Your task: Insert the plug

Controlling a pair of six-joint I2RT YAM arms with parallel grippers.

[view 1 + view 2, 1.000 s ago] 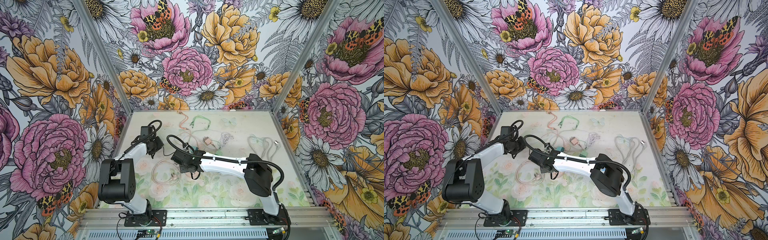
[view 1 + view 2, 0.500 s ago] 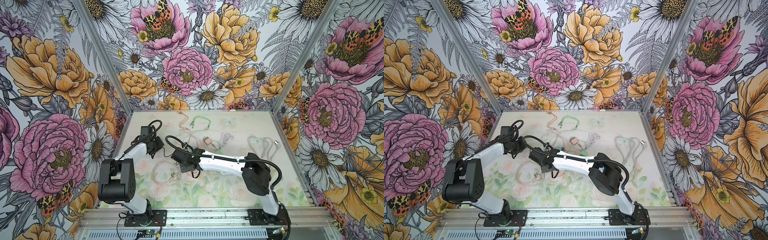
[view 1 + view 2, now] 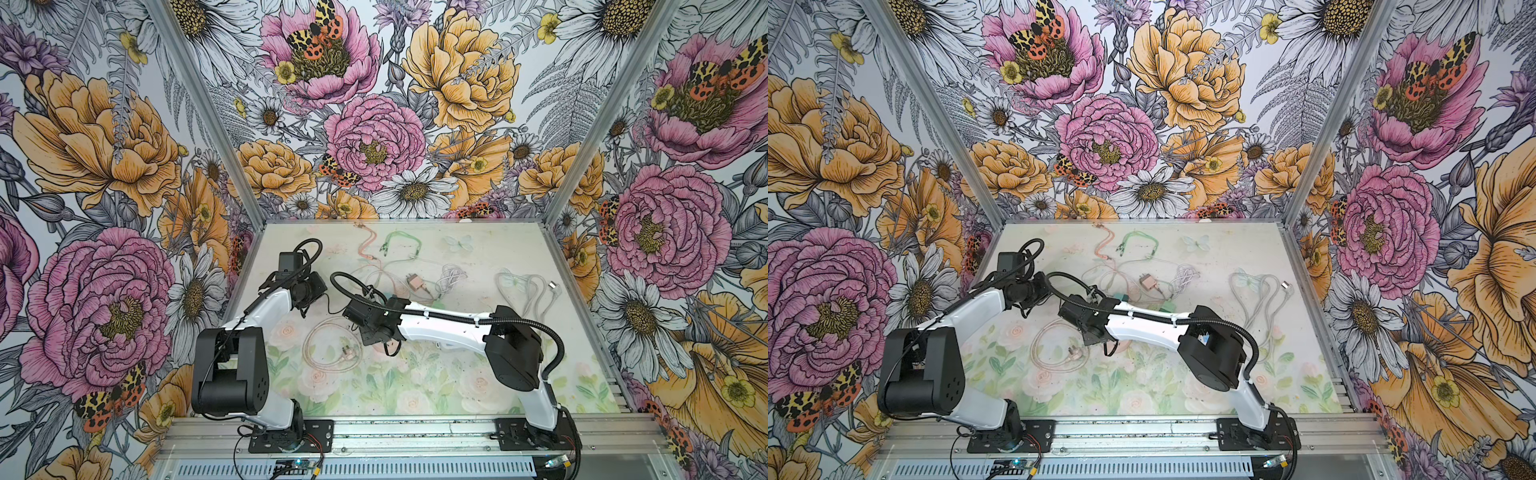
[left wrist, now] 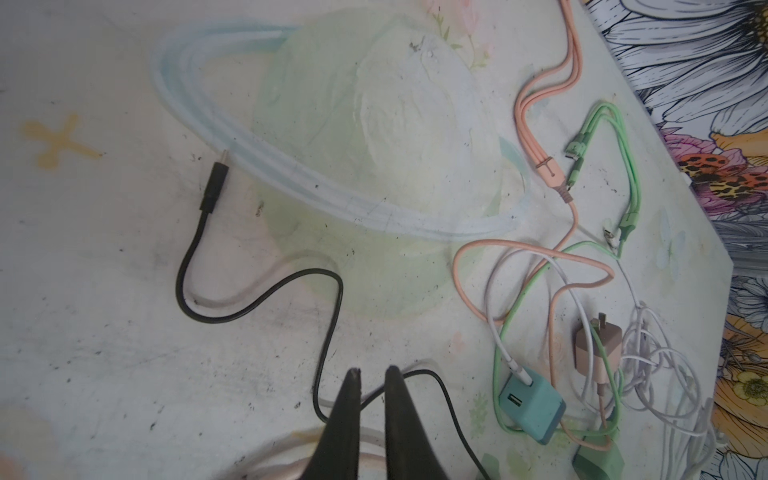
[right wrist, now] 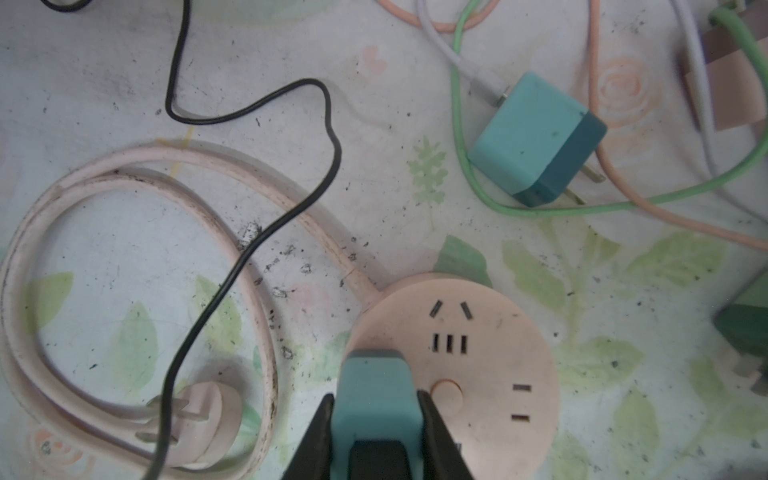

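Your right claw [image 5: 376, 399] is clamped on the teal block-shaped plug [image 5: 374, 374]. The plug sits over the rim of the round pale-pink plastic socket hub [image 5: 490, 357], just beside the hub's round button; whether the two touch, you cannot tell. The hub lies on the bench [image 3: 478, 386], between its middle and its left edge. Your left claw [image 4: 373, 384] shows a narrow gap with the thin black cable [image 4: 257, 303] crossing it; whether it grips the cable, you cannot tell.

Bright, even diffuse light, soft short shadows, top views sharp, wrist views blurry toward edges
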